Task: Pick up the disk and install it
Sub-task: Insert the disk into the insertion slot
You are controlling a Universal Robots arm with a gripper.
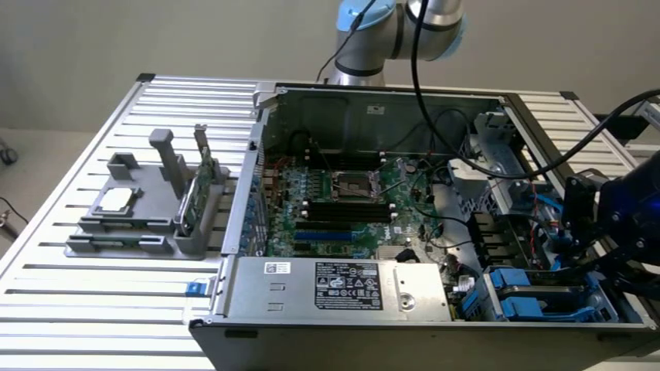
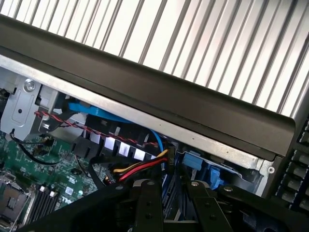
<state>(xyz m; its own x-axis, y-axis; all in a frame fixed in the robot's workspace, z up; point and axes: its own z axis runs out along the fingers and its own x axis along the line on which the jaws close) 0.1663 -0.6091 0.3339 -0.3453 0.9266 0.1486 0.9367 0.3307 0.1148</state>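
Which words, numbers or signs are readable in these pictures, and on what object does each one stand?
No text can be read.
Print on the black label of the power supply: too small.
Print on the white sticker beside it: too small.
Markings on the circuit board: blurred.

An open case [image 1: 382,104] is lying across the middle of the slatted tabletop [image 1: 93,309], its motherboard [image 1: 341,201] facing up and its power supply [image 1: 341,286] sitting by the near edge. A grey stand [image 1: 170,166] is resting toward the tabletop's edge at the exterior view's left, carrying a chip [image 1: 116,199] and a green card [image 1: 198,202].
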